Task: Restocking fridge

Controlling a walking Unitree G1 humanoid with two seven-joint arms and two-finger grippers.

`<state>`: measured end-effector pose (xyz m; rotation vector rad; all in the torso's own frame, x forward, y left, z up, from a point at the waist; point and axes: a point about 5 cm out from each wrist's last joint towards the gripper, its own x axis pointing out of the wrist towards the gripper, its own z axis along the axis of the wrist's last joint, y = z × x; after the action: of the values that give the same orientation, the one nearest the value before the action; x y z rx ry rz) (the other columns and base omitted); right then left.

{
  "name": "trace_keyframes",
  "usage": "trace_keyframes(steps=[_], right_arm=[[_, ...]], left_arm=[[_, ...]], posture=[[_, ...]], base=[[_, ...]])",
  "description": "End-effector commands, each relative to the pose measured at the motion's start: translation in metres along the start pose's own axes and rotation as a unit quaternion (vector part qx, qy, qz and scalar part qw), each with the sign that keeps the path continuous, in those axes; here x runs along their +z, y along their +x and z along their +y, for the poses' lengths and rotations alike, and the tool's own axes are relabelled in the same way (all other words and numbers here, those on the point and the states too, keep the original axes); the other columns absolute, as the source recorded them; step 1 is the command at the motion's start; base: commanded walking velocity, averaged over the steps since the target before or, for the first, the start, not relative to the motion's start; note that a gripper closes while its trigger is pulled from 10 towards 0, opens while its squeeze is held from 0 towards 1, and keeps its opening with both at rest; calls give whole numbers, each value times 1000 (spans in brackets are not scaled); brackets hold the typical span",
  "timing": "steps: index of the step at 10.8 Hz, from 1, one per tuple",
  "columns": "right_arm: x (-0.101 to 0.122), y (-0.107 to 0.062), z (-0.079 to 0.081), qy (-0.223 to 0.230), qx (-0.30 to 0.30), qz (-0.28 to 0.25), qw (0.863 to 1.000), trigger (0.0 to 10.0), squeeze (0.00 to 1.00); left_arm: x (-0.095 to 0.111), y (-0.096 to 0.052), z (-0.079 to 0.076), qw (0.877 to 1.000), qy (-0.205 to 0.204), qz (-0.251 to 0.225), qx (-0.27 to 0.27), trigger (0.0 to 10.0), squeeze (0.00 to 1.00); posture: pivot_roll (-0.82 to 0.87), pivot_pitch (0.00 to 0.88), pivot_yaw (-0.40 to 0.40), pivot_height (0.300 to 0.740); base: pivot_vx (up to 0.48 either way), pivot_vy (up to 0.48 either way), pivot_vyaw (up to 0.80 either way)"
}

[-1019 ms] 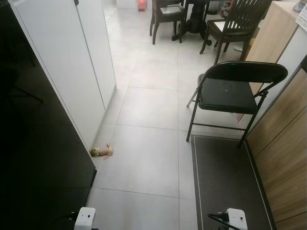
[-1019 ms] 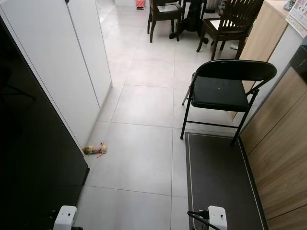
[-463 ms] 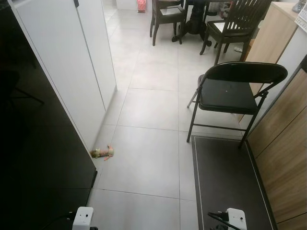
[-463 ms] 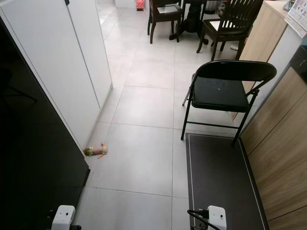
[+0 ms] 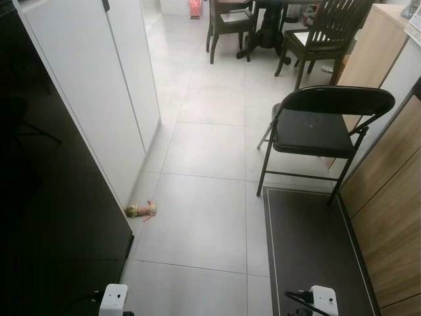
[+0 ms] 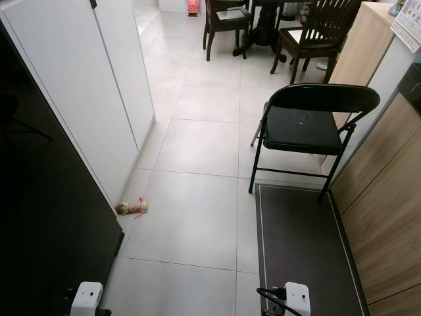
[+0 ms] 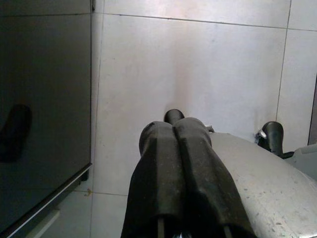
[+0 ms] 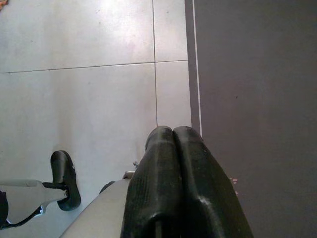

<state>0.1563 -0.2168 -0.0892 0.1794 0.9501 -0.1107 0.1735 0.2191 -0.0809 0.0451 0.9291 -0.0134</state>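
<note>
Left eye view: you face a tiled floor (image 5: pixel 204 217) with the dark, glossy fridge (image 5: pixel 52 217) along your left, beside white cabinets (image 5: pixel 99 92). A small toy (image 5: pixel 141 210) lies on the tiles at the cabinet's foot. A black folding chair (image 5: pixel 316 128) stands ahead to your right, at the far end of a dark mat (image 5: pixel 306 250). Left wrist view: your left gripper (image 7: pixel 173 124) hangs with fingers pressed together, holding nothing. Right wrist view: your right gripper (image 8: pixel 172 136) is likewise clenched empty, above the mat's edge.
</note>
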Motion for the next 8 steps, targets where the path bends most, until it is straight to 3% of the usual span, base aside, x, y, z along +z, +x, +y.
trace_keyframes(steps=[1, 6, 8], right_arm=[[-3, -1, -1, 10, -1, 2, 1000, 10000, 0], [-1, -1, -1, 0, -1, -1, 1000, 10000, 0], [1, 0, -1, -12, 3, -4, 1000, 10000, 0]], left_arm=[[-3, -1, 4, 1000, -7, 4, 8, 10000, 0], [-2, -1, 4, 1000, -9, 4, 8, 10000, 0], [-2, -1, 4, 1000, -10, 5, 8, 10000, 0]], posture=[[23, 0, -4, 740], [22, 0, -4, 740], [23, 0, -6, 740]], base=[[0, 0, 0], [0, 0, 0], [0, 0, 681]])
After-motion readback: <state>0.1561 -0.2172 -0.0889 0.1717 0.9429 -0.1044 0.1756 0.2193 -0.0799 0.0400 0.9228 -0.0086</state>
